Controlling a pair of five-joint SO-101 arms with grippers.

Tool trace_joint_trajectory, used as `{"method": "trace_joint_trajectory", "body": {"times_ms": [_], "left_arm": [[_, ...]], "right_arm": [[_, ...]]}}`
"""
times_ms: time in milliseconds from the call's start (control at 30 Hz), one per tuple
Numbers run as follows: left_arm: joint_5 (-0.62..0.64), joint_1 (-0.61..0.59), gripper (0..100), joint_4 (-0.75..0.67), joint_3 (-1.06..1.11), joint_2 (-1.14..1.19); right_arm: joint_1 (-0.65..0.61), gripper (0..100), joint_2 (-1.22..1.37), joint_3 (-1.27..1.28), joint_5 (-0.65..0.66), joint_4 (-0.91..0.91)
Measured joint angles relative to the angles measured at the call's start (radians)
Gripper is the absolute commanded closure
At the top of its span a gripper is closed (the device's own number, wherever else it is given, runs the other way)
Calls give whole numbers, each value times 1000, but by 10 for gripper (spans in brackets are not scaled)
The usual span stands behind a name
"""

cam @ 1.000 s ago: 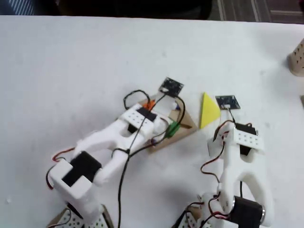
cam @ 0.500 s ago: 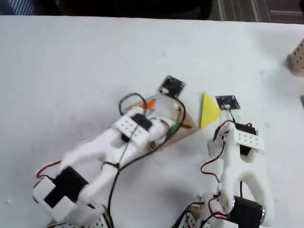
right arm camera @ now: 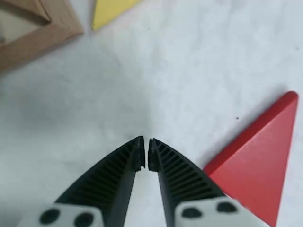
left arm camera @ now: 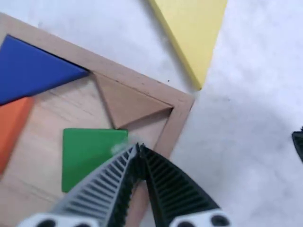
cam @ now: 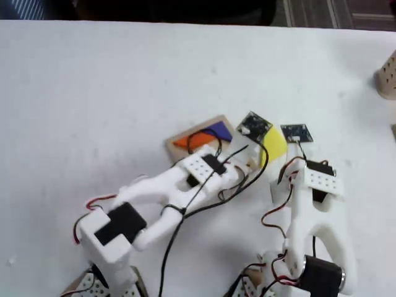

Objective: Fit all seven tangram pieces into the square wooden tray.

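Note:
The square wooden tray (left arm camera: 142,84) holds a blue piece (left arm camera: 33,71), an orange piece (left arm camera: 12,127), a green square (left arm camera: 87,158) and a wood-coloured triangle (left arm camera: 128,101). My left gripper (left arm camera: 139,152) is shut with nothing in it, its tips over the green square's edge near a tray corner. A yellow triangle (left arm camera: 194,28) lies on the table just outside the tray (cam: 179,137), beside that arm's wrist. My right gripper (right arm camera: 144,153) is shut and empty above bare table, with a red triangle (right arm camera: 258,161) close beside it.
The left arm (cam: 179,182) lies across the tray's near half. The right arm (cam: 312,185) stands just right of the yellow triangle (cam: 276,145). A wooden pegged block (cam: 387,77) sits at the table's right edge. White table stretches far and left.
The left arm has swung right across the tray, its wrist now next to the yellow triangle, uncovering the orange and blue pieces. The right arm has not moved.

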Motion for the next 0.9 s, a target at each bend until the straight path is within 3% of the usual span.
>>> {"method": "trace_joint_trajectory", "body": {"times_ms": [533, 700, 900], "left_arm": [[0, -68, 980, 86, -11, 0], [0, -71, 979, 109, 29, -101], [0, -172, 979, 109, 87, -186]], "right_arm": [[0, 981, 0, 0, 0, 0], [0, 981, 0, 0, 0, 0], [0, 981, 0, 0, 0, 0]]}}
